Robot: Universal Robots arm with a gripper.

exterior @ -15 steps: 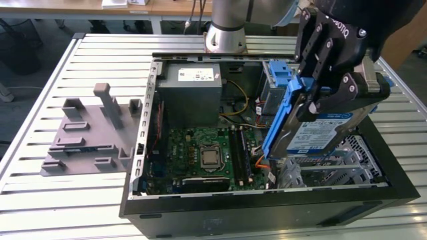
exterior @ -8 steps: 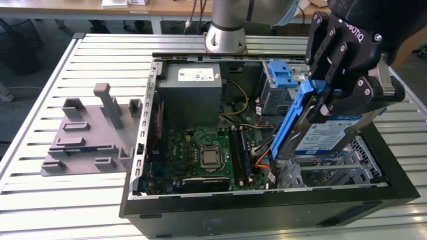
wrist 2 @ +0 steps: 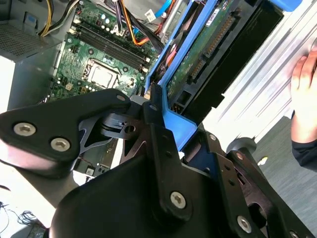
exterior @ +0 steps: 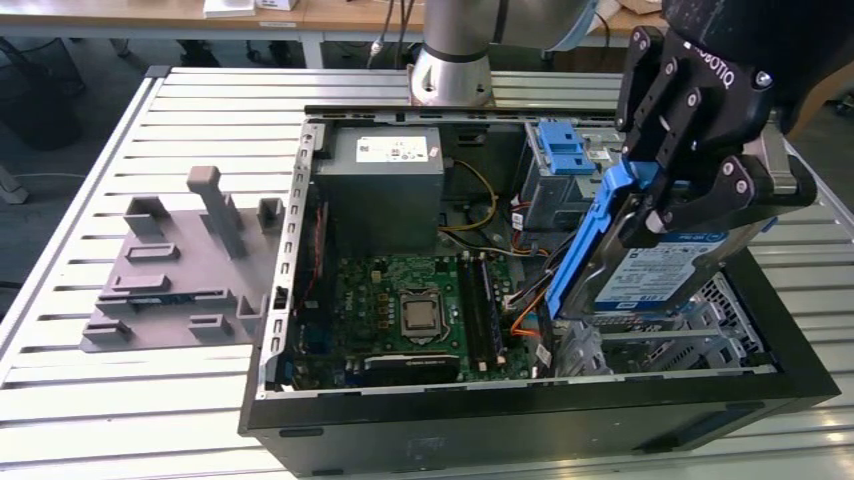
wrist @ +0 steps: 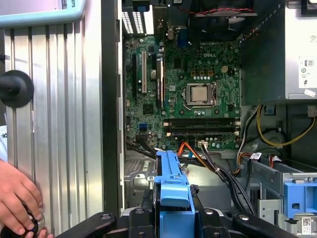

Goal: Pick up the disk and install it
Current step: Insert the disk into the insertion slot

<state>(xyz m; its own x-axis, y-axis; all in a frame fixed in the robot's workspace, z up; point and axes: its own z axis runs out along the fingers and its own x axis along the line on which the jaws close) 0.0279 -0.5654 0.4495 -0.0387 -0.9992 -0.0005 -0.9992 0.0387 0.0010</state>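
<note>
Item: disk [exterior: 661,275], blue-railed, tilted on edge, clamped in the part-open hand [exterior: 674,205] and hanging just below it, over the open computer case [exterior: 534,392]. Step: carry to install, disk not yet seated. Need, as judged: rails squared to the drive bay [exterior: 558,150] beside the hand.

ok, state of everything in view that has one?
disk: held tilted over the open computer case, not yet in the drive bay.
gripper: part open, gripping the disk.
computer case: lying on its side, side panel off.
processor: bare, no cooler on it.
hand: resting on the table.
</note>
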